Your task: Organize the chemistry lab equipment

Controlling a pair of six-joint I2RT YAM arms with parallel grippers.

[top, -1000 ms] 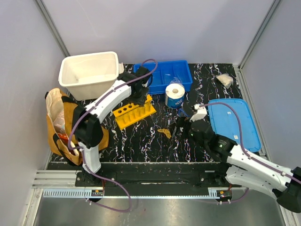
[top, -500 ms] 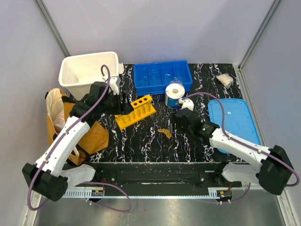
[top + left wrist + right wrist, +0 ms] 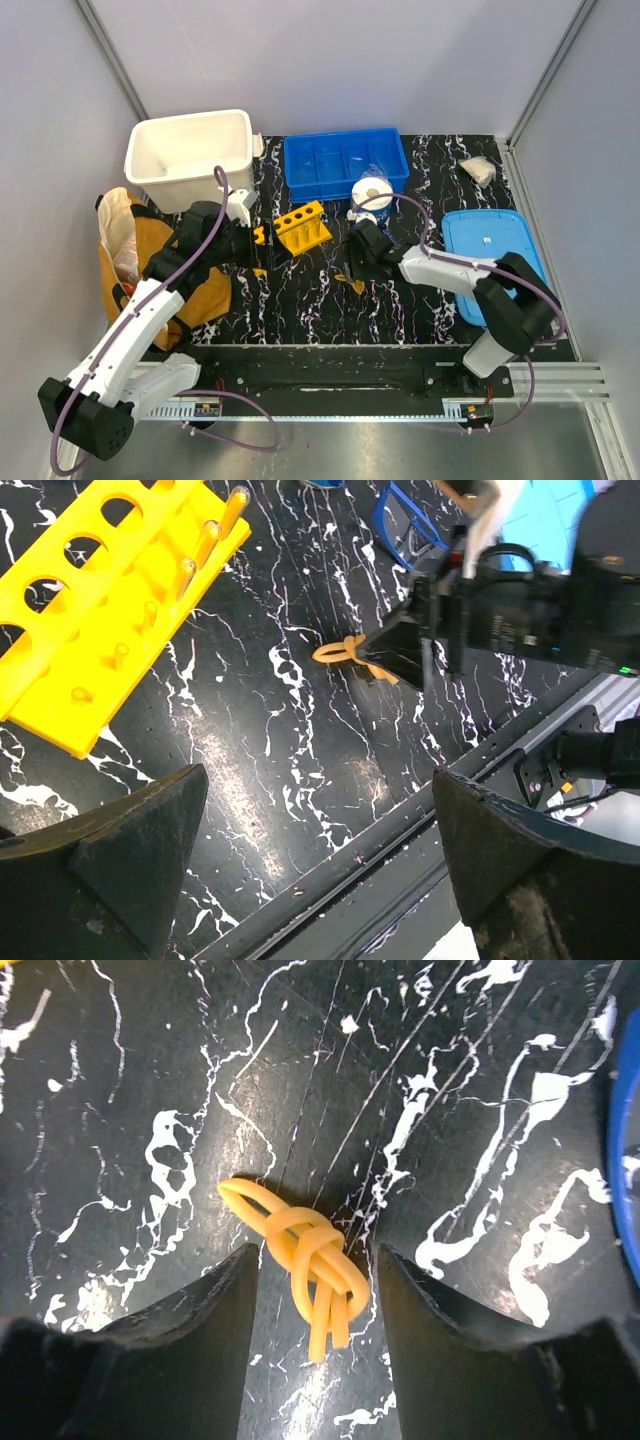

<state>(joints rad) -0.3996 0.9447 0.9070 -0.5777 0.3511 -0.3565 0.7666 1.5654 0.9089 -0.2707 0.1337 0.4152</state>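
The yellow test-tube rack lies on the black marbled table; it also fills the upper left of the left wrist view. My left gripper hovers at the rack's left end, jaws wide open and empty. The small yellow piece, a knotted loop of tubing, lies on the table between the fingers of my right gripper, which is open and low over it. A blue goggle rim shows behind the right gripper. No dark tubes are visible.
A white tub stands at the back left and a blue divided bin at the back middle. The paper roll is just behind the right arm. A blue lid lies at right, the tan bag at left.
My left gripper has drawn back from over the rack towards its near left end. My right gripper has moved left and now straddles the small yellow piece.
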